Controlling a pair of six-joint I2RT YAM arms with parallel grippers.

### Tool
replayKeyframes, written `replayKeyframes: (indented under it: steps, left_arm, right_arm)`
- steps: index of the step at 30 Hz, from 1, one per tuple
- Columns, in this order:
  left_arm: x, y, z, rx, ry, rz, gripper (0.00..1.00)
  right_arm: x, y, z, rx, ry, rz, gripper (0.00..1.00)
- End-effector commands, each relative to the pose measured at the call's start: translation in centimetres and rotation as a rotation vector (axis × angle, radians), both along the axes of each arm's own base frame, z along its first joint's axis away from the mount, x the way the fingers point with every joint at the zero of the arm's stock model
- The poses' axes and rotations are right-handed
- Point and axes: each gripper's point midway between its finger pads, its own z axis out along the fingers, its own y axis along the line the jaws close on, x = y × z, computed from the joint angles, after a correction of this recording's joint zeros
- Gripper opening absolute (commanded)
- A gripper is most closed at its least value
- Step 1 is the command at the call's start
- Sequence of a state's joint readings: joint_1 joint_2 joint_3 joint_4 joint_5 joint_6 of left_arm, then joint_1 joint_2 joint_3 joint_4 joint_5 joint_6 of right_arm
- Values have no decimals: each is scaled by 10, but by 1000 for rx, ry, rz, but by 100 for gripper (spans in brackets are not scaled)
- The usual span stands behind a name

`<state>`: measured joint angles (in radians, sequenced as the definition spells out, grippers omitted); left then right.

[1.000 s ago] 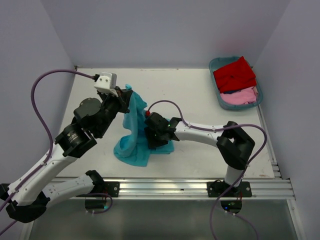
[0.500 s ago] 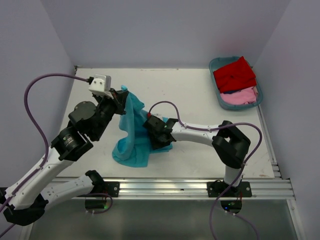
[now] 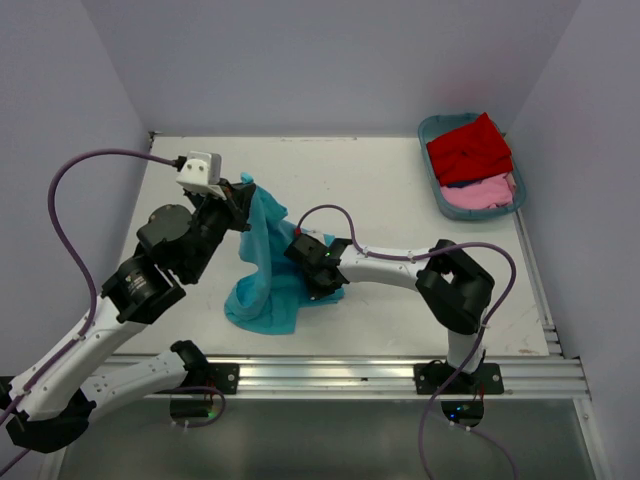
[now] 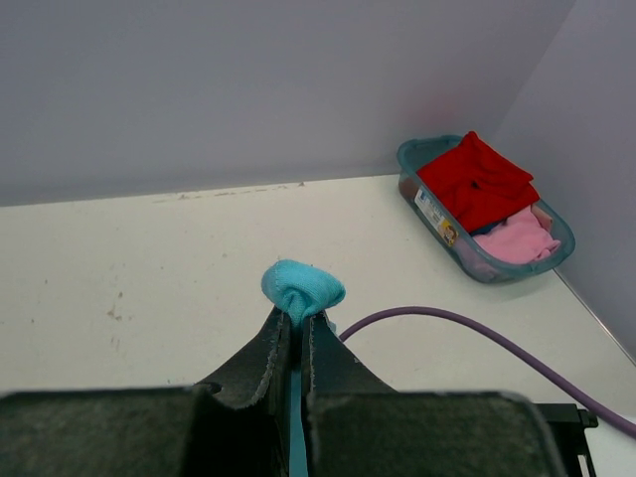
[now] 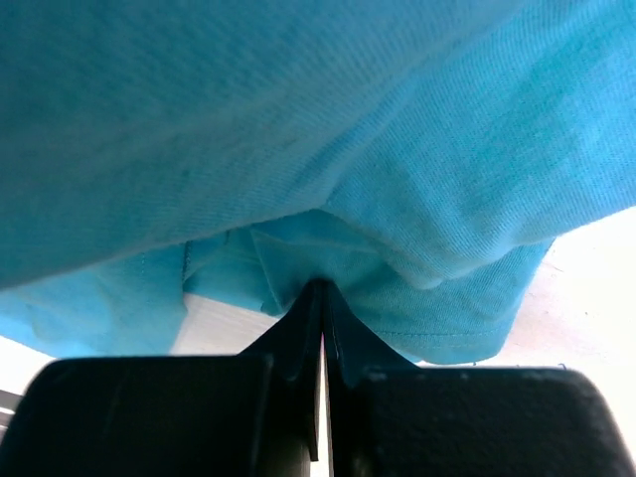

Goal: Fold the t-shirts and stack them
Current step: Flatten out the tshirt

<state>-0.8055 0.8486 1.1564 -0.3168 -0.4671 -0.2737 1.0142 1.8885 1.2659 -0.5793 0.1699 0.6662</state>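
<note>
One turquoise t-shirt [image 3: 256, 292] is partly under right hand [image 5: 320, 290].

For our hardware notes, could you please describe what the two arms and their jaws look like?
The left arm and right arm have white tubular links and bulky black joints. A purple cable loops off each. A white boxy camera sits on the left wrist. The jaws are black, flat and tapered.
</note>
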Motion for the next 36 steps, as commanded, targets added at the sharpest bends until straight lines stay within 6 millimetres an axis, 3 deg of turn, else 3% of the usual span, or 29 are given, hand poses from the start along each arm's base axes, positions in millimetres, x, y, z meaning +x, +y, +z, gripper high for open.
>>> replayKeyframes:
  steps: [1, 4, 5, 8, 11, 19, 31, 34, 36]
  left_arm:
    - [-2, 8, 12, -40, -28, 27, 0]
    - [-3, 9, 11, -40, -26, 25, 0]
    - [-3, 9, 9, -40, -24, 25, 0]
    - [-2, 8, 8, -41, -22, 25, 0]
    - [-2, 7, 4, -40, -15, 22, 0]
    - [-2, 8, 2, -40, -11, 28, 0]
    - [1, 5, 0, -34, -9, 25, 0]
    - [2, 4, -2, -31, -6, 24, 0]
    - [2, 4, -2, -30, -7, 24, 0]
  right_arm:
    - [9, -1, 17, 3, -54, -28, 0]
    - [13, -5, 36, 5, -94, -32, 0]
    - [13, -6, 40, 6, -99, -30, 14]
    - [13, -2, 51, 32, -106, -17, 35]
    - [10, 8, 49, 67, -78, 5, 38]
    - [4, 24, 21, 84, -5, 20, 29]
    - [3, 24, 10, 61, 16, 26, 31]
    - [5, 15, 7, 25, 0, 5, 4]
    - [4, 10, 6, 7, 0, -7, 0]
